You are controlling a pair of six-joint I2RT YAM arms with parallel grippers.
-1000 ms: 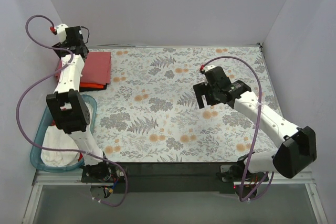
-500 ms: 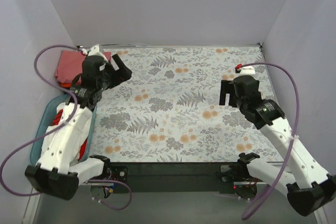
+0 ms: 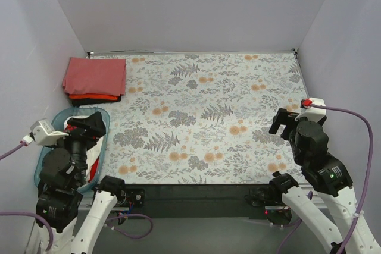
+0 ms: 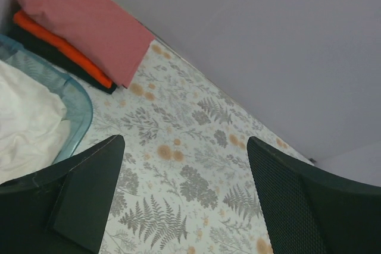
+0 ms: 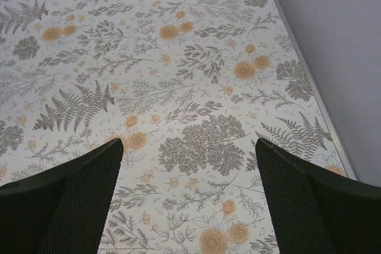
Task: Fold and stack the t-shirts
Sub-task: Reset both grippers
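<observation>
The t-shirts lie folded in one stack at the far left corner of the table: the dusty rose-red one (image 3: pixel 95 75) (image 4: pixel 83 22) on top, an orange one (image 3: pixel 92 96) (image 4: pixel 59 49) under it, and a black one (image 3: pixel 89 102) (image 4: pixel 56 59) at the bottom. My left gripper (image 3: pixel 88 124) (image 4: pixel 186 141) hangs open and empty above the near left of the table, well short of the stack. My right gripper (image 3: pixel 289 122) (image 5: pixel 189 142) is open and empty too, above the floral cloth near the right edge.
A clear teal bin (image 3: pixel 59 117) (image 4: pixel 83 102) stands at the near left under my left arm, with white cloth (image 4: pixel 30 123) in it. A floral tablecloth (image 3: pixel 202 111) covers the table. Grey walls close in the left, back and right sides.
Both arms have drawn back toward their bases. The left gripper left the stack at the far left corner and came back over the bin, with its jaws spreading wider. The right gripper withdrew toward the near right.
</observation>
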